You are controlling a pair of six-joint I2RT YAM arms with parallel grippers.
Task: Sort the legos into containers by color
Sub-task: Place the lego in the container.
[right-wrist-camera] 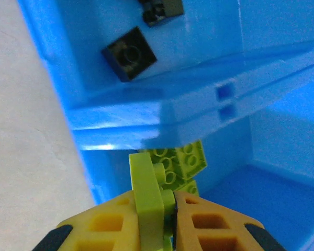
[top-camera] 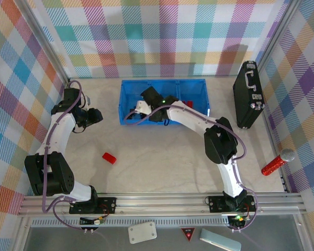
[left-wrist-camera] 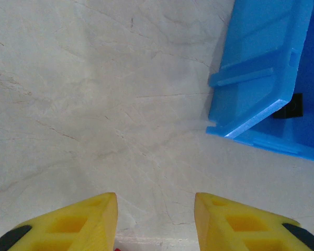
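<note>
The long blue bin (top-camera: 126, 91) stands at the back of the table. My right gripper (top-camera: 148, 97) hangs over it, shut on a lime-green brick (right-wrist-camera: 146, 178) held on edge between the yellow fingers (right-wrist-camera: 209, 219). More lime bricks (right-wrist-camera: 187, 158) lie in the compartment below it. Two black bricks (right-wrist-camera: 130, 54) sit in the neighbouring compartment past a divider. One red brick (top-camera: 109, 157) lies on the table, left of centre. My left gripper (top-camera: 96, 116) is open over bare table left of the bin (left-wrist-camera: 261, 78); a black brick (left-wrist-camera: 290, 107) shows inside that corner.
A black case with a handle (top-camera: 249, 94) lies at the right, by the wall. A red glittery stick (top-camera: 277, 163) rests near the right edge. Checked walls enclose the table on three sides. Open table lies in front of the bin.
</note>
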